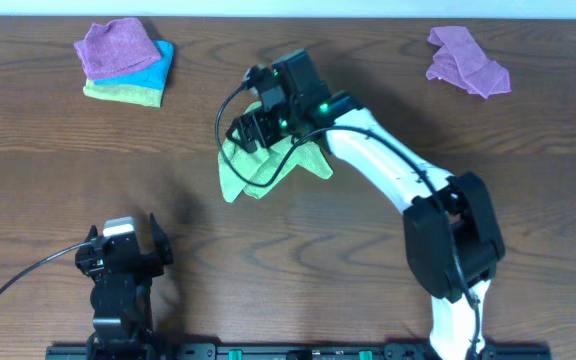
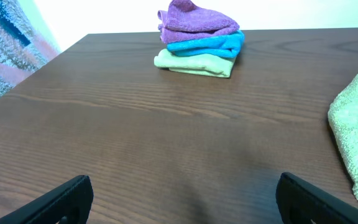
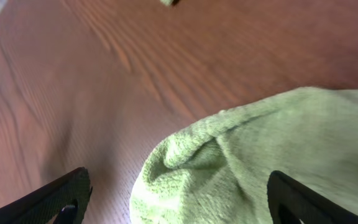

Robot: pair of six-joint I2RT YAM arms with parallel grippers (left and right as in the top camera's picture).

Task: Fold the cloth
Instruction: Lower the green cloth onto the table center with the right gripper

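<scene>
A crumpled light green cloth point(image 1: 258, 168) lies on the table's middle, partly under the right arm. My right gripper point(image 1: 251, 128) is open well above the cloth's upper left part. In the right wrist view the cloth point(image 3: 272, 155) fills the space between the spread fingers point(image 3: 179, 199), with a rounded fold toward the left finger. My left gripper point(image 1: 121, 243) is open and empty near the front left edge. In the left wrist view its fingers point(image 2: 185, 196) frame bare table, and the cloth's edge point(image 2: 356, 130) shows at the far right.
A stack of folded cloths, purple on blue on green point(image 1: 126, 62), sits at the back left and also shows in the left wrist view point(image 2: 199, 38). A loose purple cloth point(image 1: 466, 62) lies at the back right. The table point(image 1: 58, 170) is dark wood.
</scene>
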